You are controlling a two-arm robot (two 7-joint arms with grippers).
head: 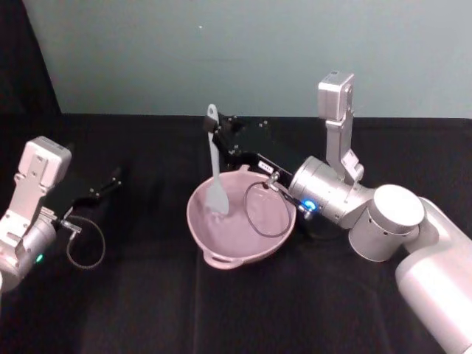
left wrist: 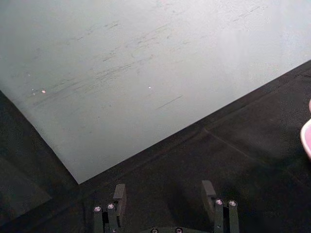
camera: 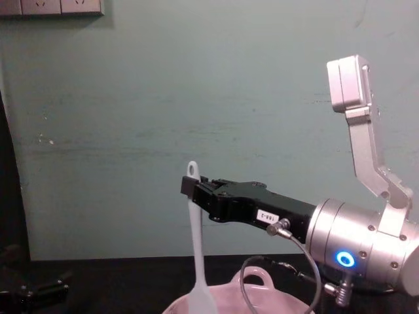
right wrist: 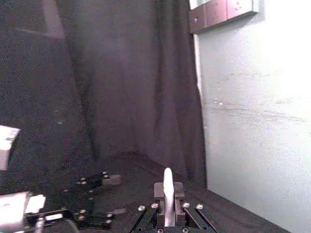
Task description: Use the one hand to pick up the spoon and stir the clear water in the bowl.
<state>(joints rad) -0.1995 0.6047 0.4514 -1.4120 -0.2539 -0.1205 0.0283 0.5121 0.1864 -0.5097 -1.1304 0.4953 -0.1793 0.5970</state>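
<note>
Spoon [head: 214,166] upright, head in bowl [head: 195,223]; right claw [camera: 191,188] grasping handle; label [camera: 264,215] unreadable; left claw [left wrist: 164,192] released.

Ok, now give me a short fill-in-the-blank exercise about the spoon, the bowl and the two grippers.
1. The gripper holding the spoon belongs to the robot's ____ arm.
2. The spoon's broad head dips into the bowl, whose colour is ____.
3. The spoon stands nearly ____, with its handle end on top.
4. The left gripper is off to the side over the black cloth, its jaws ____.

Missing words: right; pink; upright; open.
</note>
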